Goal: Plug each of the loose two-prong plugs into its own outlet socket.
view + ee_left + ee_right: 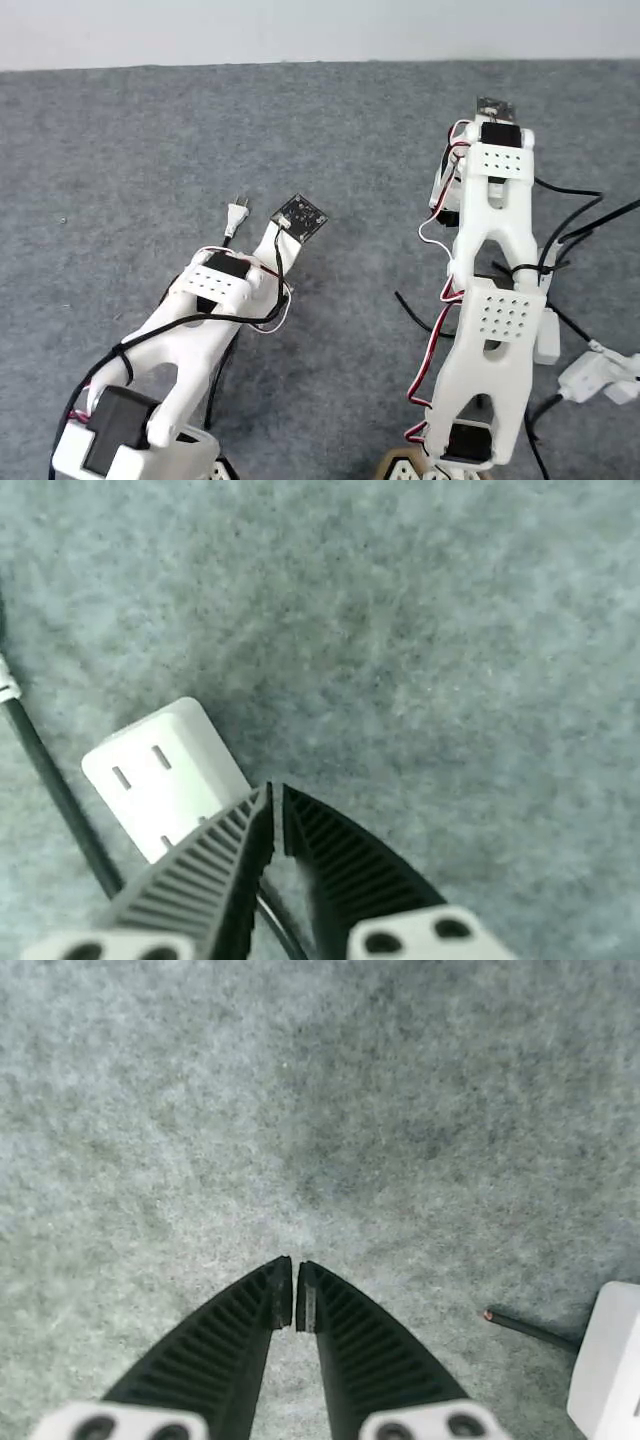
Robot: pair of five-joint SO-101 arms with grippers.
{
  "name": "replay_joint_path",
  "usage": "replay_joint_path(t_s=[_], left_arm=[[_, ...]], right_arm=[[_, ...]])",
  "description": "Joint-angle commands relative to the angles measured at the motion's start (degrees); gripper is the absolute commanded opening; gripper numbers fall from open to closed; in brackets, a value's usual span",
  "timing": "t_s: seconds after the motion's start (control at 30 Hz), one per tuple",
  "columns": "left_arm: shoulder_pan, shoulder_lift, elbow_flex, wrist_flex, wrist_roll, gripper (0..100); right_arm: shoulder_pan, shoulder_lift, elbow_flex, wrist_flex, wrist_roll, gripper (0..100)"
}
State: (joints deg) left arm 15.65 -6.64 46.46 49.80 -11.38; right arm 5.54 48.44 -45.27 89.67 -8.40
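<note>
A small white two-prong plug (237, 213) lies on the grey carpet just ahead of the left arm's wrist, prongs pointing away from the arm. In the left wrist view a white outlet block (160, 775) with two pairs of slots sits on the carpet. My left gripper (277, 800) is shut, its tips at the block's near edge, and I see nothing held between them. A black cable (55, 785) runs past the block. My right gripper (296, 1295) is shut over bare carpet, holding nothing. More white outlet pieces (590, 375) lie beside the right arm's base.
A white block (610, 1370) and a loose black wire end (530, 1328) lie off to one side of the right gripper. Black cables (570, 215) trail around the right arm. Grey carpet (130, 150) covers the whole table.
</note>
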Motion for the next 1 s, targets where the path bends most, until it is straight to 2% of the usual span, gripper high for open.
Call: replay_joint_path(t_s=[0.0,0.17,0.37,0.53,0.83,0.97], left_arm=[[-0.2,-6.1,-2.2,-1.0,0.5,1],[-0.6,-18.1,1.3,0.6,2.9,3],[-3.9,-22.1,10.4,-7.3,8.0,26],[-8.9,-20.2,10.8,-8.2,8.4,23],[-9.1,-4.5,2.9,-7.6,8.4,26],[-9.4,0.5,-2.2,-3.6,8.4,26]], right_arm=[[-0.5,-0.9,-0.5,-0.7,0.5,0.9],[-0.5,-0.9,-0.5,-0.7,0.5,0.9],[-0.5,-0.9,-0.5,-0.7,0.5,0.9],[-0.5,-0.8,-0.5,-0.7,0.6,0.9],[-0.6,-0.8,-0.5,-0.6,0.6,0.9],[-0.6,-0.8,-0.5,-0.6,1.5,0.9]])
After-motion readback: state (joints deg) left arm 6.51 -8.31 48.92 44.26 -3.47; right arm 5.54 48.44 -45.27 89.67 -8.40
